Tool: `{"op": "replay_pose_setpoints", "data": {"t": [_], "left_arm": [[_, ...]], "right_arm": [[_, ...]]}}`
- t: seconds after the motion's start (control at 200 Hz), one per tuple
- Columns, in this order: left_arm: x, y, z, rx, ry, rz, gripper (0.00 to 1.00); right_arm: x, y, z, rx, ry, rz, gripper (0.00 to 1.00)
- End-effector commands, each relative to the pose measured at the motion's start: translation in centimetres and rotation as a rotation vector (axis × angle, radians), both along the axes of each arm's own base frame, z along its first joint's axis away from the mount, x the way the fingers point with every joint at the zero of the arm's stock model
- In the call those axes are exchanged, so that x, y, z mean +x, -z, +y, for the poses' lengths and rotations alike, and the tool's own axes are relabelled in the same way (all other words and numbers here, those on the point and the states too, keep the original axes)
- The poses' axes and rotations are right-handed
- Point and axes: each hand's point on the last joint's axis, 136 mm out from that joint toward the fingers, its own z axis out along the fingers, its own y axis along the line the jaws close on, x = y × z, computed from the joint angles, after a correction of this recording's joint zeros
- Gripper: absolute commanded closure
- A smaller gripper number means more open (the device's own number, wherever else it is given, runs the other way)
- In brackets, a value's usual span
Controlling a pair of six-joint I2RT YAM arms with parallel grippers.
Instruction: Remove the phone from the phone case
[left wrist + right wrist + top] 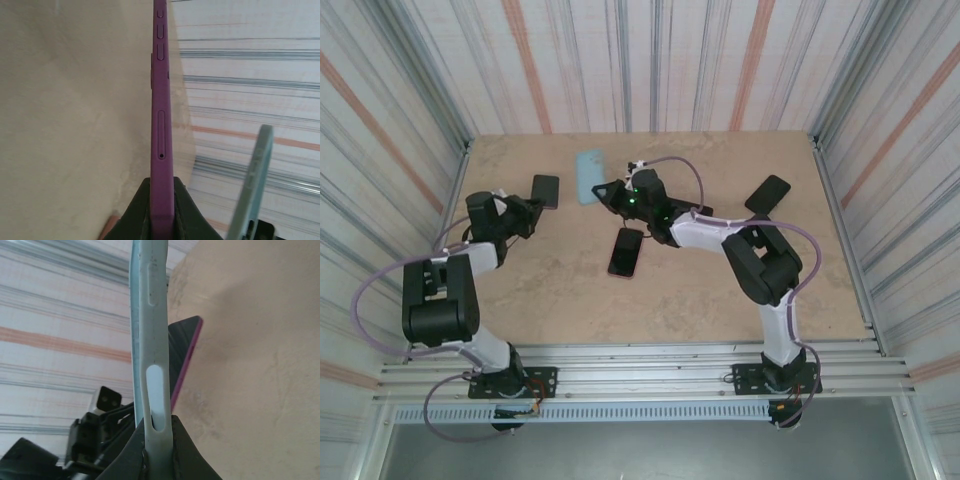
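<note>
Left gripper [162, 192]: phone [162, 100]; right gripper [158, 437]: case [150, 335]

The widest open stretch is the near and middle-left part of the worktop [550, 300], bare between the two arms down to the front rail. A dark phone [626, 252] lies flat near the centre, just beside the right arm. A second dark phone [767, 194] lies toward the right wall [840, 170]. At the back, the left tool [533, 207] with its purple phone [546, 190] and the right tool [607, 192] with the pale blue case [588, 175] stand near each other but apart, leaving a narrow gap between them. Both far corners are free
</note>
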Motion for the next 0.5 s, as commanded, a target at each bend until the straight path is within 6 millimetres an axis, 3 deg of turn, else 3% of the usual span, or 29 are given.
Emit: {"op": "replay_pose_setpoints", "data": {"t": [0.0,0.246,0.496], "left_arm": [[1.6,-2.8,1.4,0.086,0.051,-0.176,1.00],[3.7,0.9,4.4,0.080,0.018,-0.150,1.00],[4.5,4.1,5.0,0.036,0.023,-0.099,1.00]], "right_arm": [[0.0,1.6,1.7,0.004,-0.013,0.074,1.00],[0.1,3.1,3.8,-0.022,-0.023,0.121,1.00],[0.3,4.6,5.9,-0.052,-0.032,0.210,1.00]]}}
